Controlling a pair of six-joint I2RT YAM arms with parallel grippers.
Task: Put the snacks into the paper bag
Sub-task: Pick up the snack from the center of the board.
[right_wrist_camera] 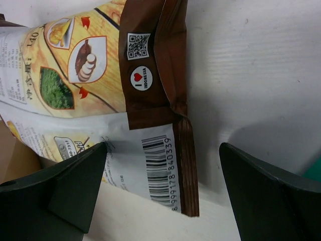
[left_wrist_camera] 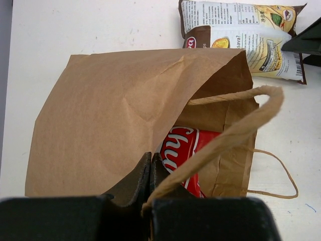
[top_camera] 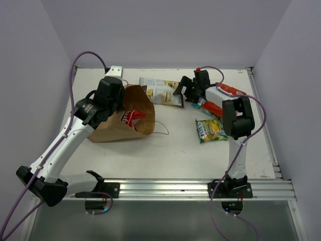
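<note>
Brown paper bag (left_wrist_camera: 115,105) is being pinched by the left gripper (left_wrist_camera: 150,161) while the right gripper (right_wrist_camera: 163,150) is hovering wide-open over the chips packet (right_wrist_camera: 100,75).

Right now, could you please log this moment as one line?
left gripper shut on paper bag | red packet inside bag | right gripper open over chips packet | green candy bag on table

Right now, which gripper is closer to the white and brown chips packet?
Right. The right gripper is open astride the brown edge of the chips packet; the left gripper is shut on the paper bag, farther off.
</note>
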